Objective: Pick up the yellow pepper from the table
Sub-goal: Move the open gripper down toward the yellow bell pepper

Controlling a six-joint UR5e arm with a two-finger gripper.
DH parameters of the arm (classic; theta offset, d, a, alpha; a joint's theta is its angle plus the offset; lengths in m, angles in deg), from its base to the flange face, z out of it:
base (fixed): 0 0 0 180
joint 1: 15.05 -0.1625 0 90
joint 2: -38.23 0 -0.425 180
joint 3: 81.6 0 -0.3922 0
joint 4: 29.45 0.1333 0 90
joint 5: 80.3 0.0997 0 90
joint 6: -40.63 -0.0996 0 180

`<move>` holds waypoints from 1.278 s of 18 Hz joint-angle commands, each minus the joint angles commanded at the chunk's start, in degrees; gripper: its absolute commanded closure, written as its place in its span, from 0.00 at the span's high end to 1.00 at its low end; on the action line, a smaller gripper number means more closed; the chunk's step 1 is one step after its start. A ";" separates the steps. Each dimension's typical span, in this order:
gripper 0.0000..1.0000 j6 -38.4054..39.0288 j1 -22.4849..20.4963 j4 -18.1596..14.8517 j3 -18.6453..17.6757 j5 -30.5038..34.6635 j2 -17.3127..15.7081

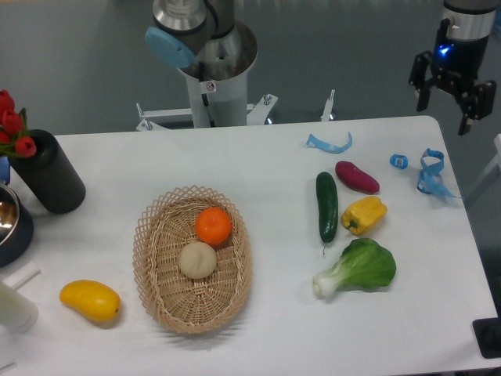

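The yellow pepper (364, 215) lies on the white table (274, 329) at the right, between a green cucumber (326, 206) and the table's right edge. It is glossy and lobed. My gripper (448, 108) hangs high at the far right, above the table's back right corner, well away from the pepper. Its two fingers are spread apart and hold nothing.
A purple sweet potato (357, 176) lies just behind the pepper and a bok choy (360, 268) just in front. A wicker basket (160, 290) holds an orange and a pale round fruit. A yellow mango (91, 301), black cylinder (48, 172) and blue clips (429, 172) are also on the table.
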 joint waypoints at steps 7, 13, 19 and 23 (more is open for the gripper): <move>1.00 8.34 1.93 2.01 -2.11 0.00 0.09; 1.00 17.59 6.06 7.30 -3.43 0.00 2.37; 1.00 22.69 8.79 7.38 -3.52 0.00 4.39; 1.00 23.39 10.98 7.38 -3.95 -0.09 6.15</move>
